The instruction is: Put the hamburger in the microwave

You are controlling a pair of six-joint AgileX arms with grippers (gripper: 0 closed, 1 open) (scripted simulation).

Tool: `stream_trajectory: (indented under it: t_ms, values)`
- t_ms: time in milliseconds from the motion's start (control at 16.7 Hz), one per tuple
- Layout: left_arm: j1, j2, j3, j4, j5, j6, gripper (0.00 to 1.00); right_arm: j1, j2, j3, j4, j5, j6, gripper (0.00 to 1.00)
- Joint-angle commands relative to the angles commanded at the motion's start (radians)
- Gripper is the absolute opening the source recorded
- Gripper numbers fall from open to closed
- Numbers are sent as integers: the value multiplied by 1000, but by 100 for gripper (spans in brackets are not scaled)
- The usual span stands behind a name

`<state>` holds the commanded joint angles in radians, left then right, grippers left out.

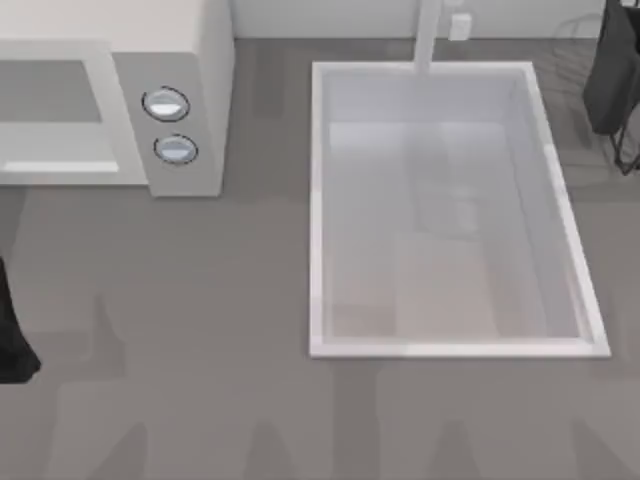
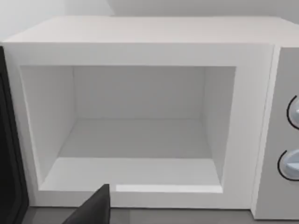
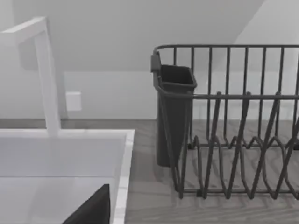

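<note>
The hamburger is out of view. The microwave stands at the back left of the table, off-white, with two round knobs stacked on its panel. In the left wrist view its cavity is open and holds nothing, and a dark door panel stands swung out beside it. My left gripper hangs just in front of the cavity's lower lip. My right gripper is out of the top view, facing the dish rack.
A white rectangular sink basin with a faucet takes up the table's middle and right. A dark wire dish rack with a dark cup stands at the back right. A dark shape sits at the left edge.
</note>
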<state>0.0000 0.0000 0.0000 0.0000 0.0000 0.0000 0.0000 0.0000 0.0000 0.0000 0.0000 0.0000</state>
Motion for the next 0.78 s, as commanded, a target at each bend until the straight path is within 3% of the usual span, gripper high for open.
stream_trajectory:
  t_ms: [360,780]
  values:
    - [27,106,91,-70,4,99,100,0,0,0,0,0,0,100]
    - [160,669,461,-382,0,531,100,0,0,0,0,0,0,100]
